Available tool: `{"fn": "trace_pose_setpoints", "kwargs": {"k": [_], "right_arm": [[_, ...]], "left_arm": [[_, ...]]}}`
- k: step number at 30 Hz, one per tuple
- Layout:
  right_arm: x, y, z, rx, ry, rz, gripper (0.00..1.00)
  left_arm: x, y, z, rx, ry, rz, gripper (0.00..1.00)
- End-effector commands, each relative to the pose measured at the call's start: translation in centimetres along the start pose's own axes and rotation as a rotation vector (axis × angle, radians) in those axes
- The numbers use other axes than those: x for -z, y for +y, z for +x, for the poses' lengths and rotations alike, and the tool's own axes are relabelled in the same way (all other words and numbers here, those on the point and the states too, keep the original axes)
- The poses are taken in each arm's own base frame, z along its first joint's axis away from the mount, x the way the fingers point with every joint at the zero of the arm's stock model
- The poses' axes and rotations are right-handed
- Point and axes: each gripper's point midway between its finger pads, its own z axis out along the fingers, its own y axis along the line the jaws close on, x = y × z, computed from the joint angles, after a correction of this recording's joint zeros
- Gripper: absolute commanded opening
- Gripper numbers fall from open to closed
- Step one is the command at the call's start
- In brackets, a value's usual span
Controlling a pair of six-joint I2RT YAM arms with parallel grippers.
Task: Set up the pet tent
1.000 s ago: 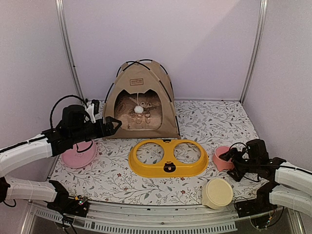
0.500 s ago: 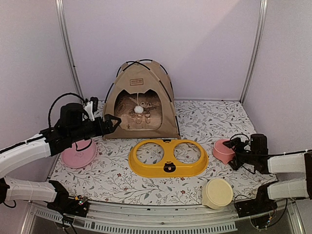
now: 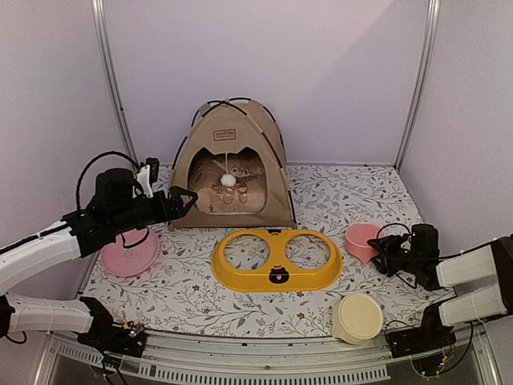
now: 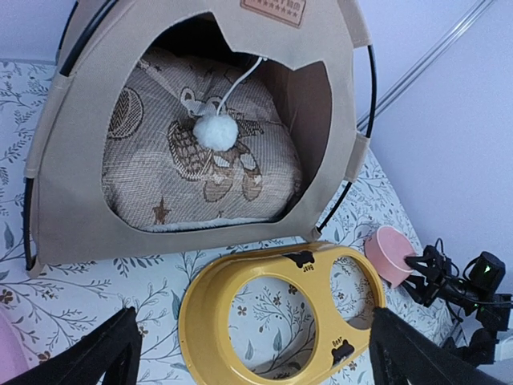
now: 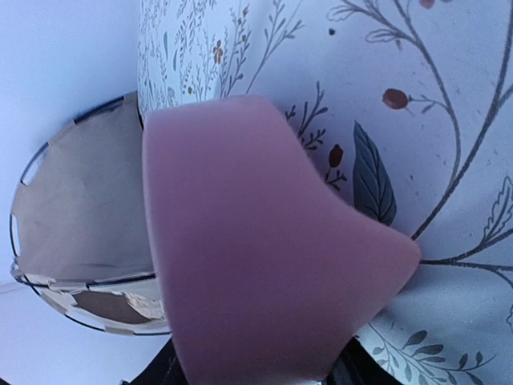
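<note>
— What is hidden or hard to make out?

— The back of the pet tent (image 3: 232, 160) is out of sight in every view. From the left wrist its peak is cut off at the top edge, along with part of the brown label (image 4: 274, 10), whose lettering is too small to read. The cushion (image 4: 192, 172) inside shows only through the doorway, with its lower edge behind the door sill. The left arm covers part of the large pink bowl (image 3: 128, 257).

— And the claws?

— The left claw (image 3: 186, 202) stands wide and holds nothing. Its fingers (image 4: 96, 357) sit in the two bottom corners of the wrist view, and in the top view it is near the tent's lower left corner. The right claw (image 3: 386, 255) is closed in on the rim of the small pink bowl (image 3: 362, 238), which is tipped up on edge. That bowl fills the right wrist view, so only dark slivers of the fingers show at the bottom edge.

— Where does the tent stand?

— In the upper middle of the top view, a little left of centre. It is at the back of the table (image 3: 361, 196), near the rear wall and behind the yellow double feeder (image 3: 276, 258).

— Which way does it point?

— It stands upright, peak up, with thin black poles (image 4: 372, 96) arching along its edges. The cat-head doorway faces the bottom of the frame, turned slightly left, so the right side wall shows. The front hem runs left to right. The white pom-pom (image 4: 215, 130) hangs on its string in the middle of the doorway.
</note>
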Motion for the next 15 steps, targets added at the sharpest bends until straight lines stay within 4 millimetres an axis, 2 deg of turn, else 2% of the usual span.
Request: {"fn": "trace_pose_setpoints", "kwargs": {"k": [1,6,9,15], "right_arm": [[0.0,2.9,-0.8,0.052,-0.03,-0.105,0.42],[0.2,5.2,-1.4,0.146,-0.055,-0.139,0.22],[0.8,7.3,-2.0,0.222,-0.093,-0.167,0.12],[2.6,12.7,-2.6,0.456,-0.145,-0.206,0.05]], "left_arm": [[0.8,-1.2,-1.0,-0.02,-0.023,0.022,0.99],[1.1,-1.1,-1.1,-0.021,-0.026,0.016,0.99],[1.1,-1.1,-1.2,-0.022,-0.028,0.014,0.99],[1.0,-1.0,-0.8,-0.026,-0.016,0.011,0.99]]}}
